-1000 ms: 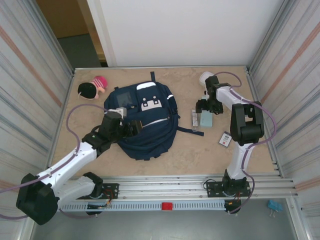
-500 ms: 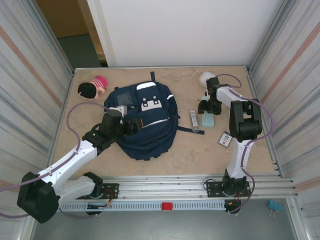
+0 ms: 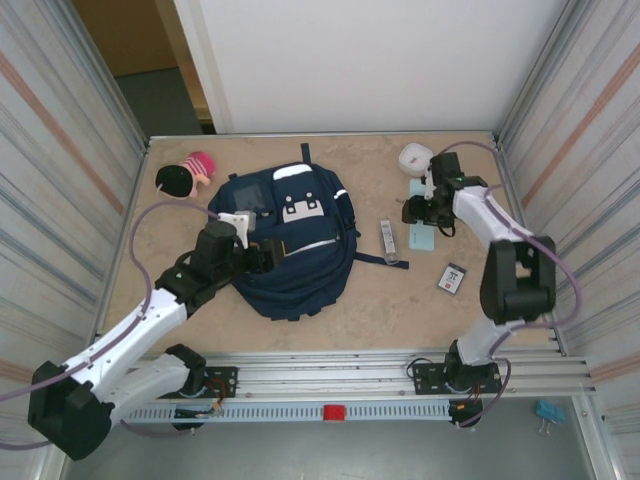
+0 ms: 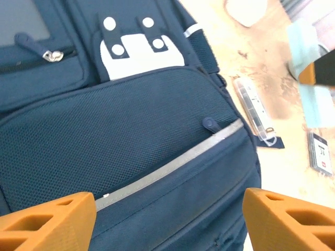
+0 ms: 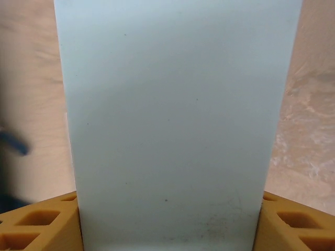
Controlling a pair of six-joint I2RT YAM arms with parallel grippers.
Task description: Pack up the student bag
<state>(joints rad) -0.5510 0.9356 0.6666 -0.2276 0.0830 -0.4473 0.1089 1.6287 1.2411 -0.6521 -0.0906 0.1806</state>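
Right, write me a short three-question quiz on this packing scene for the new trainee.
1. True or false: the left gripper hangs open above the student bag, holding nothing.
2. What is the right gripper closed on? A) a pale blue flat item B) a clear pen case C) a white dish
3. Name the thing lying on the table just beyond the bag's far left corner.
Key: 1 true. 2 A. 3 the pink-and-black plush.
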